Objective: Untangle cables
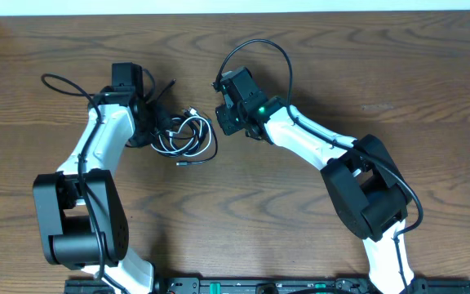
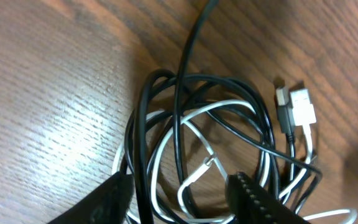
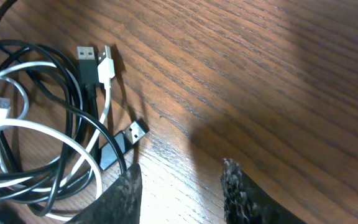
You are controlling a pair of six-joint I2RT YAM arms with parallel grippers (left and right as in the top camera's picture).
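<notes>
- Overhead view: brown wood-grain table; a pale strip runs along its far edge, beyond the cable bundle; whether that strip is wall or floor cannot be told
- Surface: grain runs lengthwise, and the wrist views show a light sheen on the wood just beside the bundle
- Cable bundle lies flat on the table between the two arms; black cable and white cable are looped through one another, tangled
- Left gripper stands over the bundle's left side; jaws parted, several strands pass between the fingers, none visibly pinched
- Right gripper sits just right of the bundle; jaws parted, bare wood between the fingers, nothing held
- White plug and black plug lie side by side at the bundle's right edge, on the table
- Second black plug rests near them at the bundle's right edge, closer to the right gripper
</notes>
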